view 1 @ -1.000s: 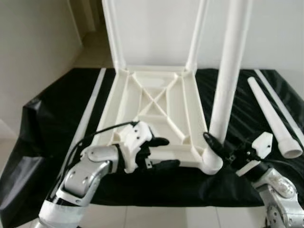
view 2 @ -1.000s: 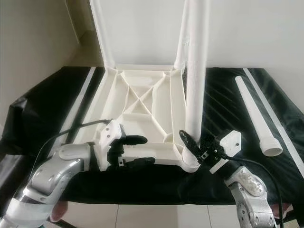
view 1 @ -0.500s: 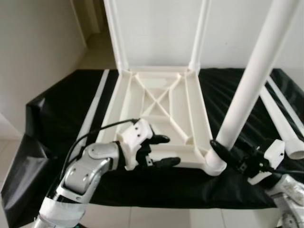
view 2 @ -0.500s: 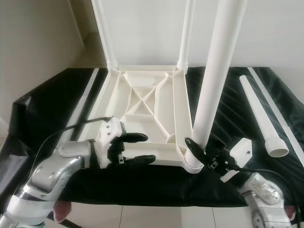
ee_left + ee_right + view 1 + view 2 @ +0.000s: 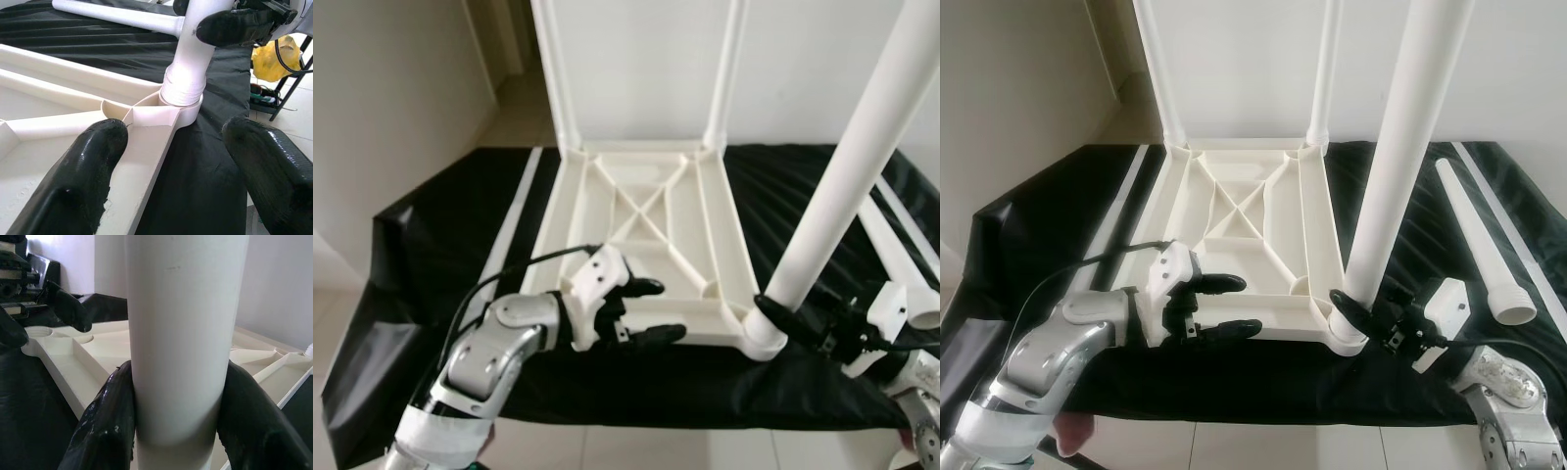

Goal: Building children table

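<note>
Leg [image 5: 1400, 166] now more tilted; black sheet [image 5: 440, 225], white wall [image 5: 1234, 59], pale tiles [image 5: 636, 450].

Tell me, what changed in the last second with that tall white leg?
The table leg in the right hand tipped from nearly upright to leaning, its top toward the robot's right, while its foot stayed in the near right corner socket. The right hand kept its grip and shifted slightly rightward. The left hand stayed open over the tabletop's near edge; the loose leg stayed put.
</note>
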Robot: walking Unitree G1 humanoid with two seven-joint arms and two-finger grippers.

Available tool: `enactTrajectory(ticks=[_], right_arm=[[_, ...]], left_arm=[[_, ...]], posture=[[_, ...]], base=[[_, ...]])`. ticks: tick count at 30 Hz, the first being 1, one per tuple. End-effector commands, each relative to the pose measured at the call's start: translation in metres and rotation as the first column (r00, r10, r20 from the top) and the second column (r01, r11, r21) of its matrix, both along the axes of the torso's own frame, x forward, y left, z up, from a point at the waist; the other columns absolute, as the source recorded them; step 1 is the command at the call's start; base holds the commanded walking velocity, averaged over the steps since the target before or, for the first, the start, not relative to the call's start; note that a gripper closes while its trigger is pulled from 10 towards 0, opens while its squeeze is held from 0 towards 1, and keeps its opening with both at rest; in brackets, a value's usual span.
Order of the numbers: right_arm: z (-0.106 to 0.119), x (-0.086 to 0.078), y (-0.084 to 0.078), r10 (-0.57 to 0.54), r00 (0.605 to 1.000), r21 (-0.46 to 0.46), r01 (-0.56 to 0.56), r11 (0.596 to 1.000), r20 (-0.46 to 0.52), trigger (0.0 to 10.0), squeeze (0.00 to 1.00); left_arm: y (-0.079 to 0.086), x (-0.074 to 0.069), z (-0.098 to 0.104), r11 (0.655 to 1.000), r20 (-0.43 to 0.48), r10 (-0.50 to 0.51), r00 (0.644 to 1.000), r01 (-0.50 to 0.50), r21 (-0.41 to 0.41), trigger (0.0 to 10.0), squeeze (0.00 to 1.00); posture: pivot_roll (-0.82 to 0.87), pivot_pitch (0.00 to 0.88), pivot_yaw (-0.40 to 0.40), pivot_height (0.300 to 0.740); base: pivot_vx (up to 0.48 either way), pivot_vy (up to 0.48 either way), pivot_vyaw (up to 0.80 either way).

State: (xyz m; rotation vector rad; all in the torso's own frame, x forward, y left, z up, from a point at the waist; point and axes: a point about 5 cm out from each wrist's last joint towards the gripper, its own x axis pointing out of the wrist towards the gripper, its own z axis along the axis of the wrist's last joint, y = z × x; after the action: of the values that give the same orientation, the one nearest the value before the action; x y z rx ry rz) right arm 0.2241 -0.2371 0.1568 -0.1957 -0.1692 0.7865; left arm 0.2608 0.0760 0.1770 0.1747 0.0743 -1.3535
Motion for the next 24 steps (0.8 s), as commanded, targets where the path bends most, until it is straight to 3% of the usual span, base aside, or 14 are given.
enactTrajectory(ticks=[1,3,18,24], right_arm=[[-0.045,-0.008,-0.019,-0.082,0.958,0.008,0.088,0.996,-0.275,10.0,0.0],[-0.048,-0.007,-0.02,-0.079,0.949,0.067,0.105,0.992,-0.306,10.0,0.0],[-0.057,-0.006,-0.027,-0.11,0.929,0.117,0.16,0.98,-0.354,10.0,0.0],[-0.054,-0.002,-0.014,-0.157,0.942,0.082,0.189,0.978,-0.298,10.0,0.0]], left_arm=[[0.001,0.001,-0.001,1.0,-0.011,0.003,1.0,-0.003,0.003,10.0,0.0],[0.002,0.001,0.0,1.0,-0.011,0.005,1.0,-0.005,0.003,10.0,0.0],[0.003,0.001,0.0,1.0,-0.009,0.003,1.0,-0.003,0.006,10.0,0.0],[0.003,0.002,0.001,1.0,-0.005,0.006,1.0,-0.006,0.007,10.0,0.0]], posture=[[-0.01,0.041,0.08,0.74],[-0.01,0.042,0.081,0.74],[0.0,0.034,0.084,0.74],[0.0,0.028,0.074,0.74]], base=[[0.0,0.0,0.0],[0.0,0.0,0.0],[0.0,0.0,0.0],[0.0,0.0,0.0]])
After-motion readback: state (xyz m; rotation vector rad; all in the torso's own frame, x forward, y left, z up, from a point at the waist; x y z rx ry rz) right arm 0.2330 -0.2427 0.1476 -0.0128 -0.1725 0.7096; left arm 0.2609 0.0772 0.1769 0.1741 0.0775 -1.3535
